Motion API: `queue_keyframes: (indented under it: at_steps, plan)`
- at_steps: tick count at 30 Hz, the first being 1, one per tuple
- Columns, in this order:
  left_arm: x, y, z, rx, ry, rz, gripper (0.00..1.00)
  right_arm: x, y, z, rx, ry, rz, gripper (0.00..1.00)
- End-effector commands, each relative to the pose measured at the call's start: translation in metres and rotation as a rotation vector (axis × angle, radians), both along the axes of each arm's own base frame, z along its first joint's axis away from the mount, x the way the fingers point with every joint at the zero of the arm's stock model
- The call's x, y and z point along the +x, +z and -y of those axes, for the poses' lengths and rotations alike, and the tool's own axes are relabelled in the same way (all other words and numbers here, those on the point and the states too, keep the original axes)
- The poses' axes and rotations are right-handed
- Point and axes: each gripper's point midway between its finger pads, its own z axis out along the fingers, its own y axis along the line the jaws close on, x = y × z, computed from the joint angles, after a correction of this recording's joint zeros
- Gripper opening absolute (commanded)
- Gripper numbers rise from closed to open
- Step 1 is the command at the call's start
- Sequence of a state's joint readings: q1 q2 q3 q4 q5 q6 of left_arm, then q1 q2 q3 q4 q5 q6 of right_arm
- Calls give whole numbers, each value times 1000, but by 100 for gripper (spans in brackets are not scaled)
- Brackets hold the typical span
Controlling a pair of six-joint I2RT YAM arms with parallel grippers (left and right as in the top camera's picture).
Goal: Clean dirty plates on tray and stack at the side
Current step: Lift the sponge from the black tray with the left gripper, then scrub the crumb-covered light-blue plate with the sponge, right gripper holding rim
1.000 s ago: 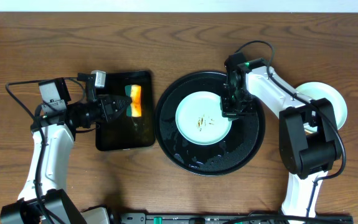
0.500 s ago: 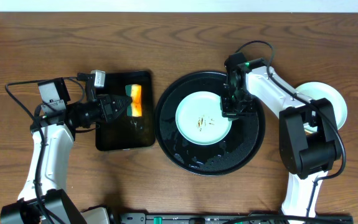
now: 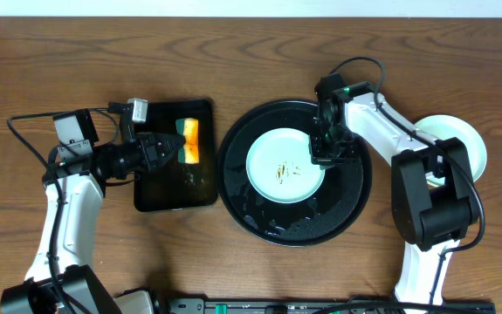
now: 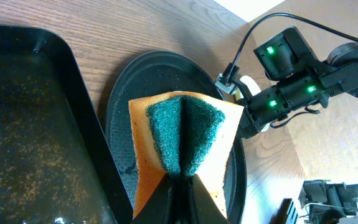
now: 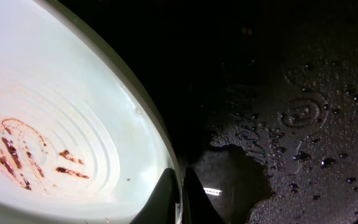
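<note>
overhead looks down; close wrist views share the tray [image 3: 272, 225]

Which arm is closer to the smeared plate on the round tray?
Right: the right gripper pinches the rim of the plate. The left gripper holds a sponge over the rectangular tray, apart from the plate.

right fingers [image 3: 319, 157] pinch the smeared plate [image 3: 268, 177] on the round tray [image 3: 272, 223]; left fingers [image 3: 168, 148] clamp a sponge [image 3: 189, 141].

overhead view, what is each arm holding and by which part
Left end effector: orange sponge with green scouring face, pinched at one edge. Right end effector: pale mint round plastic plate, by its rim.
</note>
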State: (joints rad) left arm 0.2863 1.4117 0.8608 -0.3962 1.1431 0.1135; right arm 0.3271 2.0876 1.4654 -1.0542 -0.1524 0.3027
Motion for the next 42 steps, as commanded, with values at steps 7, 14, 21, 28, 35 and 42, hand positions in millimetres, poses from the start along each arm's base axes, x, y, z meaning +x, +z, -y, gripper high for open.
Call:
queue_keyframes:
  at_steps: [7,14,21,28,35,42]
  plan:
    - [22,-49,-68,380,413,-230,7,2,-1,9,-64,27,23,1]
    - [28,-41,-46,404,396,-218,7,1,-1,10,-65,27,20,1]
    - [34,-38,-7,493,433,-222,7,1,-1,10,-66,26,18,1]
    - [27,-34,50,561,377,-165,7,1,-1,10,-66,26,18,1]
    - [33,-12,105,529,279,-119,7,0,-1,10,-66,26,18,1]
    - [25,-40,163,498,120,-165,8,0,-1,10,-66,26,17,1]
